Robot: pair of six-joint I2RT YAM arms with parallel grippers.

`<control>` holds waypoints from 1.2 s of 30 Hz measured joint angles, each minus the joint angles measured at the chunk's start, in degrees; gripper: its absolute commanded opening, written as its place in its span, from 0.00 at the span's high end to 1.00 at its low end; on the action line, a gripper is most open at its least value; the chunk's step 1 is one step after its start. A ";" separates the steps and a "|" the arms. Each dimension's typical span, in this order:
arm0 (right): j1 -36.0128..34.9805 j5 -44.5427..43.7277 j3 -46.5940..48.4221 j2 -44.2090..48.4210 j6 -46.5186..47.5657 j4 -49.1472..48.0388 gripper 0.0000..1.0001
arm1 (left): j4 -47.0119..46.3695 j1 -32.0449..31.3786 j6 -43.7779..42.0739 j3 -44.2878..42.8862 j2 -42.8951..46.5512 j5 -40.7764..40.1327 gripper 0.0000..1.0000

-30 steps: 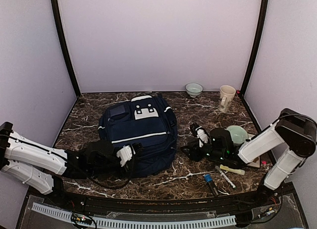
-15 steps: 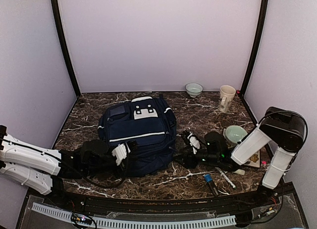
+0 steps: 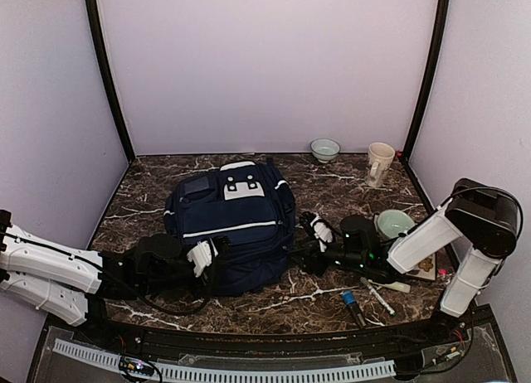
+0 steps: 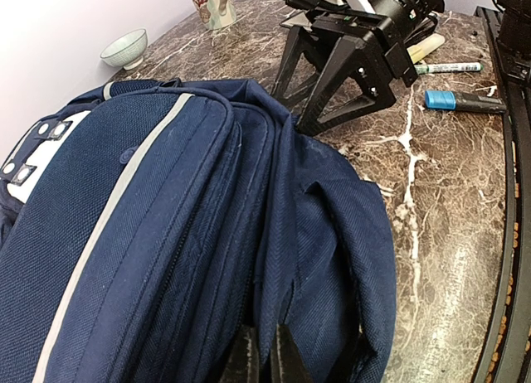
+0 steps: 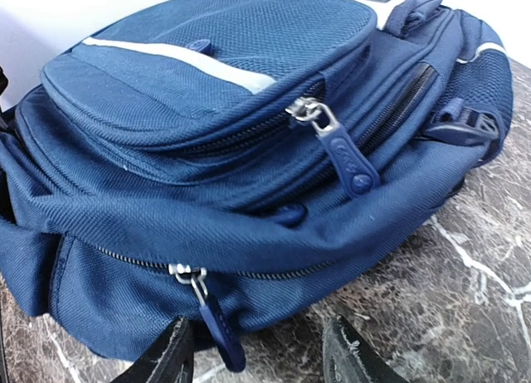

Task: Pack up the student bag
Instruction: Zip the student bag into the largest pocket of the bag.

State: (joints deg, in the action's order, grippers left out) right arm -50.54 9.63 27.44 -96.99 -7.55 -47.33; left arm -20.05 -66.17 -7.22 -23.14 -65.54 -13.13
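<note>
We see the bag [image 3: 234, 221] lying flat on the table [image 3: 323, 298], left of centre. Our left gripper [image 4: 260, 356] pinches its fabric (near edge); the right gripper [image 5: 255, 346] gapes, a zip pull [image 5: 220, 333] between its fingers.

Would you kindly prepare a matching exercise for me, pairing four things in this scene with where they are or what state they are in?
1 student bag
2 mug
3 blue-capped marker
4 left end effector

A lying flat at the front right
B shut on navy fabric
C upright at the back right
D in the centre, white stripe across it

Pairs: 1-D, 2-C, 3-A, 4-B
</note>
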 measured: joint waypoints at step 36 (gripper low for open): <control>3.69 -16.76 7.19 -0.24 -6.19 14.69 1.00 | -3.08 -0.11 0.04 1.84 2.03 -2.73 1.00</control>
State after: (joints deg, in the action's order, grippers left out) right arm -46.85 -7.14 34.63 -97.23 -13.74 -32.64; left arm -23.14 -66.28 -7.18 -21.30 -63.51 -15.86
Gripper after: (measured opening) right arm 0.028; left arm 0.034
